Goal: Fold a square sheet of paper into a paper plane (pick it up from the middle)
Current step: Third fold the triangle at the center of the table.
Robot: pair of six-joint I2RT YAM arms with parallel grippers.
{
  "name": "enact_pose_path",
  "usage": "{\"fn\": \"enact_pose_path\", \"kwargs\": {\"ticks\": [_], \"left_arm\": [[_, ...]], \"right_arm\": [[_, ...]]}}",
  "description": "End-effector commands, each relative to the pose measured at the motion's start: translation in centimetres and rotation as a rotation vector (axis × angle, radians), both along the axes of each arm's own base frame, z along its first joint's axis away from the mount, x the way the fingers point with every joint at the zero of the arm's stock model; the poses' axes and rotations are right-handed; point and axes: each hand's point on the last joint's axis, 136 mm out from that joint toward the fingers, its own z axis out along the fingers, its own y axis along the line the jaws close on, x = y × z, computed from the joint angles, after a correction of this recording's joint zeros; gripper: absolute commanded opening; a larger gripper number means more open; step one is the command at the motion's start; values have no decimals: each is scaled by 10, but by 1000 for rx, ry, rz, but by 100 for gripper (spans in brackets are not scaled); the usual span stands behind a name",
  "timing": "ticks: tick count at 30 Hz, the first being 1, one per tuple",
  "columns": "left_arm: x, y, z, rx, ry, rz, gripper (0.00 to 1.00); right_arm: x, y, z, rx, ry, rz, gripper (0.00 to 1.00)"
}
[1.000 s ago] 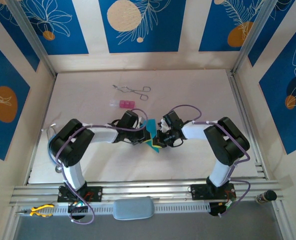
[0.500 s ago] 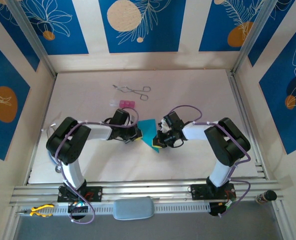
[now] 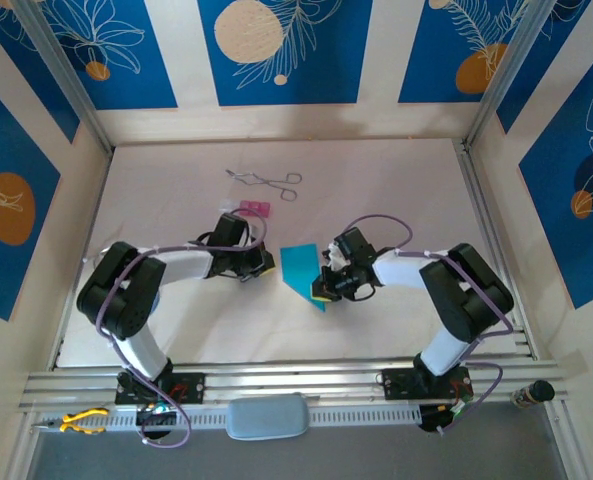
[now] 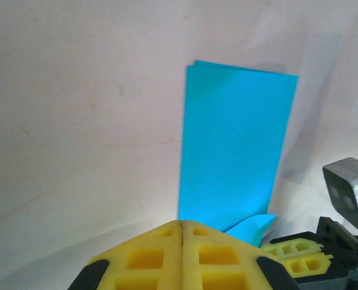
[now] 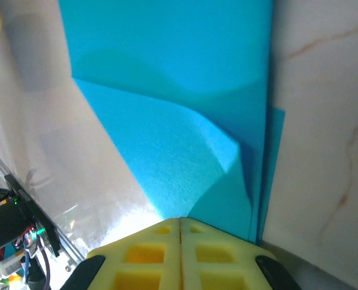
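Two grippers sat low over the pale tabletop (image 3: 406,190), one at each side of the cyan sheet of paper (image 3: 298,268). The left gripper (image 3: 266,267) had its yellow fingers pressed flat together with nothing between them. The sheet lay just ahead of its tips, not touching them. In the left wrist view it was a folded strip running straight away from that gripper, flat on the tabletop, with doubled edges showing at its far left corner.

The right gripper (image 3: 323,291) faced the left one from the sheet's other side. Its jaws were also closed to a thin seam. In the right wrist view, the sheet's narrow near corner ran right into that seam, so this gripper appeared to pinch the paper there. Just ahead of its tips one layer curled up off the rest in a soft hump, while the remainder spread flat beyond. In the left wrist view, the same curled tip rose beside the right gripper's yellow fingers (image 4: 290,257), ahead and to the right of the left gripper.

Some way beyond the left gripper, close to that arm's wrist, lay a small pink block (image 3: 253,208). Farther off in the same direction lay a pair of metal forceps (image 3: 266,181), well apart from both grippers and from the sheet.
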Motion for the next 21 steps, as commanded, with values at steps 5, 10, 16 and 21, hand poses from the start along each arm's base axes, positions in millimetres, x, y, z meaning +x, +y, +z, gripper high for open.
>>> {"fn": "enact_pose_path", "kwargs": {"ticks": [5, 10, 16, 21], "left_arm": [[-1, -7, 20, -39, -56, -42, 6], [0, -11, 23, -62, -66, -42, 14], [0, -12, 25, -73, -72, -47, 24], [-1, -15, 22, -82, -58, -55, 28]], "right_arm": [[19, -22, 39, -18, -152, -65, 11], [37, -39, 44, -24, -157, -146, 19], [44, -27, 39, -6, -126, -124, 29], [49, -18, 31, -1, -98, -114, 30]]}}
